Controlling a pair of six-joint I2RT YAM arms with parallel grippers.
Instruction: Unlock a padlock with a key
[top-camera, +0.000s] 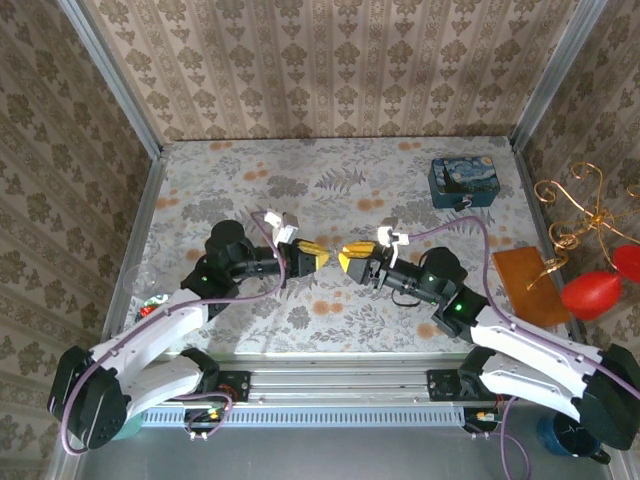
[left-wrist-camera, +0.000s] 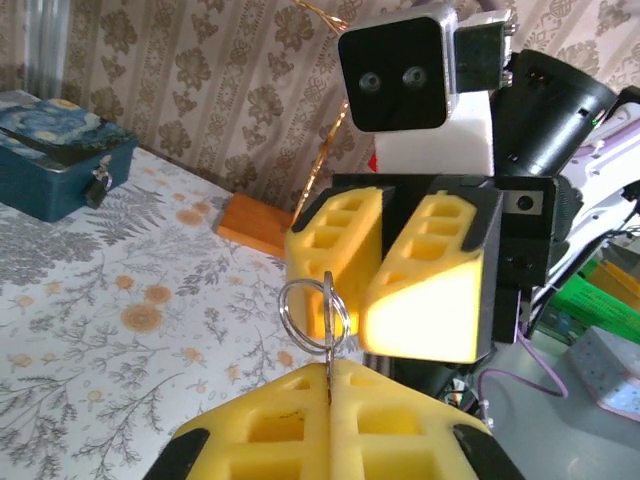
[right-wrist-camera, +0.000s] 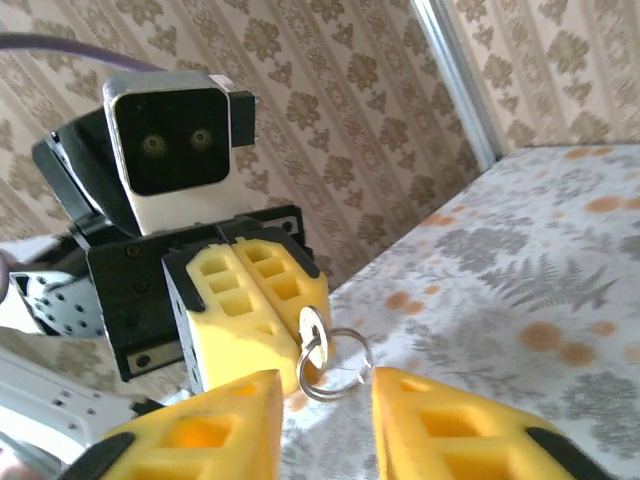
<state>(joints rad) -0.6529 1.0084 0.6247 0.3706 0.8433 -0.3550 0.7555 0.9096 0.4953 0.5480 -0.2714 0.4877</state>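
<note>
Top view: the left gripper (top-camera: 320, 258) and right gripper (top-camera: 348, 261) meet tip to tip mid-frame, and the blue swirl-painted rectangular tin (top-camera: 462, 176) sits upper right.

Left wrist view: the left gripper's jaws are clamped on a small silvery key (left-wrist-camera: 328, 342) carrying a wire ring (left-wrist-camera: 314, 312). The tiny dark padlock (left-wrist-camera: 97, 187) hangs on the tin's front, upper left.

Right wrist view: the right gripper's jaws are parted a little, either side of the ring.

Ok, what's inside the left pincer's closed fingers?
A key, its head and ring sticking out of the left pincer. The rest is hidden between the yellow pads.
</note>
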